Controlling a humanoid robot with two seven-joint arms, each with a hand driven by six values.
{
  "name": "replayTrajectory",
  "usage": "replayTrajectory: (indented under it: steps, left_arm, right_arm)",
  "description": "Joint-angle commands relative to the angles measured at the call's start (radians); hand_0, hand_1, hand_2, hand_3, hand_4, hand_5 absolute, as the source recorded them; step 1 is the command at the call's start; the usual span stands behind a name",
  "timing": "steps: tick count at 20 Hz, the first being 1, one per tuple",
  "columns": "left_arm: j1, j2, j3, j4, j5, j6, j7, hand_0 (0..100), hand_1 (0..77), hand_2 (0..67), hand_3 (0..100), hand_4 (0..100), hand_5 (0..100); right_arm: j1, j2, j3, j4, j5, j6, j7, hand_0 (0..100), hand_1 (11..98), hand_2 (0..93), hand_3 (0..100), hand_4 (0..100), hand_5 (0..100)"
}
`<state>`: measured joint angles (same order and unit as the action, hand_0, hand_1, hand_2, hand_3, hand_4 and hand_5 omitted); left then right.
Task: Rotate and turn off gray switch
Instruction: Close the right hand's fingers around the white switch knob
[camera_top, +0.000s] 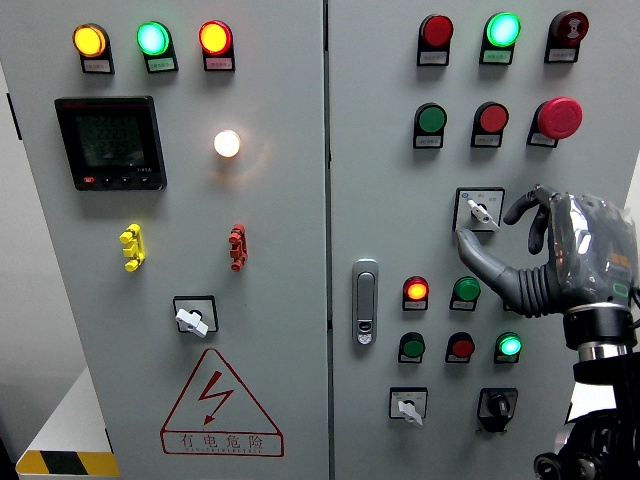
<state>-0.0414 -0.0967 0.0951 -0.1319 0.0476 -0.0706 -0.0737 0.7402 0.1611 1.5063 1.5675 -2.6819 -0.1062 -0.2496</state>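
- On the left door of the cabinet (260, 300) sit three lamps, a dark meter (110, 143), a lit white lamp (227, 143), a yellow handle (131, 247), a red handle (237, 247) and a white rotary switch (192, 318) above the warning triangle (221, 408).
- Between the two doors, on the right door's edge, is a metal door latch (366, 301).
- On the right door, the gray switch (480, 211) stands in the middle area, on a square plate, under the row with the red mushroom button (559, 117) and above a lit red lamp (416, 291).
- Its knob is small, with a short gray lever pointing down and a little to the right.
- By my judgement it is stiff plastic, light, fixed to the door, and it turns with a click; it is smooth, so fingers can slip.
- The best hold seems a pinch on both flat sides of the lever, then a twist about its centre.
- Just right of the switch, the right hand (545, 260) has its fingers half curled and holds nothing; the thumb (478, 252) reaches to the plate's lower edge, and I cannot tell if it touches.
- The left hand does not show.
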Motion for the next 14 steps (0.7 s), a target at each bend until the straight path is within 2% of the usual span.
replayTrajectory:
  steps: [1,11,12,14]
  left_arm:
    - [0.000,0.000,0.000,0.000,-0.002,0.000,0.000,88,0.0,13.3,19,8,11]
    - [0.000,0.000,0.000,0.000,0.000,0.000,0.000,89,0.0,13.3,19,8,11]
    - [0.000,0.000,0.000,0.000,0.000,0.000,0.000,88,0.0,13.3,19,8,11]
    - [0.000,0.000,0.000,0.000,-0.002,0.000,0.000,88,0.0,13.3,19,8,11]
  right_arm:
    - [0.007,0.0000,0.000,-0.021,0.005,0.000,0.001,0,35.7,64.8,97,100,99]
    - [0.034,0.0000,-0.005,-0.060,0.013,0.000,0.003,0,35.0,64.6,97,100,99]
    - [0.034,0.0015,-0.005,-0.061,0.013,0.000,0.003,0,34.8,64.6,97,100,99]
    - [0.038,0.0000,-0.006,-0.061,0.013,0.003,0.001,0,34.6,64.6,97,100,99]
